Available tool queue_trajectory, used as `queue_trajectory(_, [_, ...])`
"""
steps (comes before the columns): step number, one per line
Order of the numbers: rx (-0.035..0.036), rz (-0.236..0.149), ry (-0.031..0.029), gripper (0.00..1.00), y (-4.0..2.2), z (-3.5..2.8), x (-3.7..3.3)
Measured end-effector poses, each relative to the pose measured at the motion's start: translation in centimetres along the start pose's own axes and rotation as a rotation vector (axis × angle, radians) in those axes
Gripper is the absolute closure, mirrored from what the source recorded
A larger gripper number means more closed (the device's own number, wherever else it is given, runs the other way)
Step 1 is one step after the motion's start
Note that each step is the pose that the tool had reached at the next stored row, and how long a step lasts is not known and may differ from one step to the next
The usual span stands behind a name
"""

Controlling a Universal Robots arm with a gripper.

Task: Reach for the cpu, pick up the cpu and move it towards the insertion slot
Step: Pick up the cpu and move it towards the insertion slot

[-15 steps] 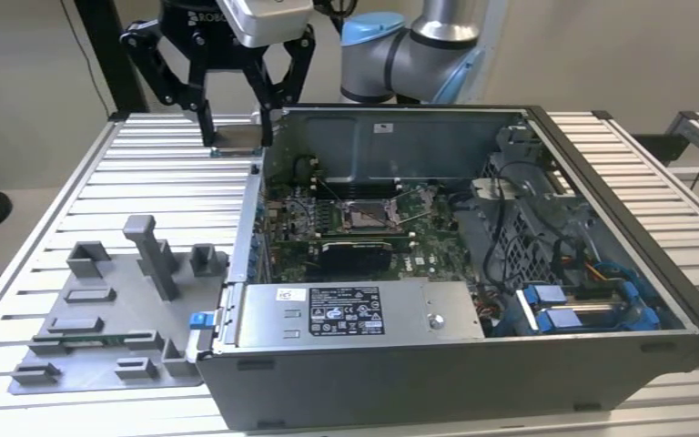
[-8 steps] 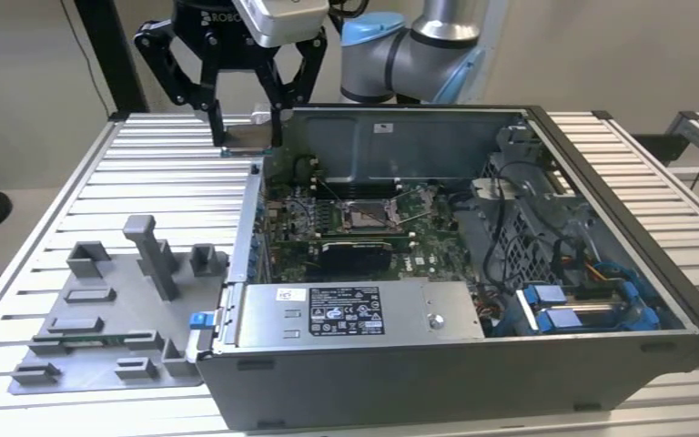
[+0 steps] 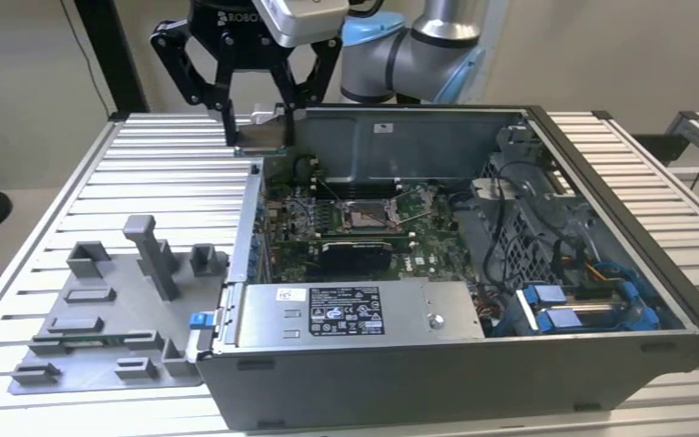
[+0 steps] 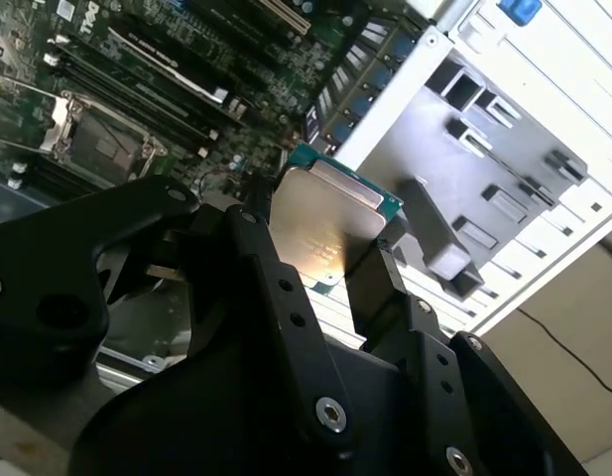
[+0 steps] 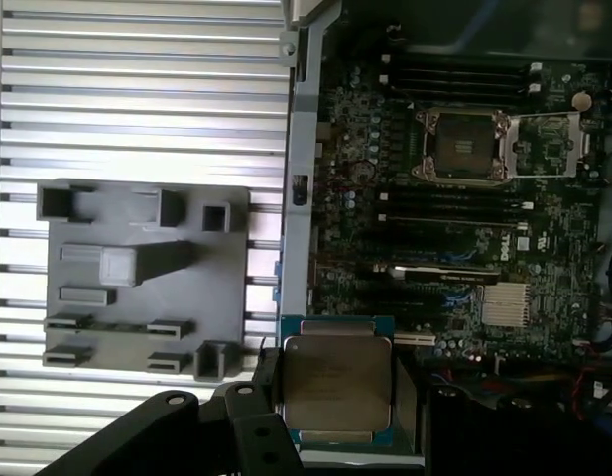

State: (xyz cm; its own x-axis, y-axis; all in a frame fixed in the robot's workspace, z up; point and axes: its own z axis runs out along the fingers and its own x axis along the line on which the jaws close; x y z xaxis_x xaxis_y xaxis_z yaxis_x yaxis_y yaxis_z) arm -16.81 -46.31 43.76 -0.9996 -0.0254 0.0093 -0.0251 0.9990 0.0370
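The cpu (image 3: 265, 137), a small square plate with a silvery top and green edge, hangs in the air above the case's far corner on the exterior view's left. My gripper (image 3: 261, 138) is shut on it, its black fingers (image 3: 221, 109) pressing on two opposite edges. Both wrist views show the cpu (image 4: 325, 223) (image 5: 335, 382) clamped between the fingers (image 4: 248, 233) (image 5: 267, 377). The insertion slot (image 3: 368, 215) is a silver-framed socket with a dark centre on the green board inside the case, lower than the cpu and apart from it. This insertion slot (image 5: 462, 147) (image 4: 95, 139) has its frame flipped open.
The open computer case (image 3: 592, 164) lies on a slatted metal table (image 3: 143, 173). A grey fixture plate (image 3: 106, 360) with upright blocks sits beside the case on the exterior view's left. A power supply (image 3: 349, 314) and a drive cage with blue latches (image 3: 568, 305) fill the case's near side.
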Motion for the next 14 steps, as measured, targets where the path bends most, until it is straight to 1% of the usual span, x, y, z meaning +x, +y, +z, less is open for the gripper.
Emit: queue_trajectory(14, [0.0001,0.000,0.0000,1.00,-0.04,-0.02,-1.66])
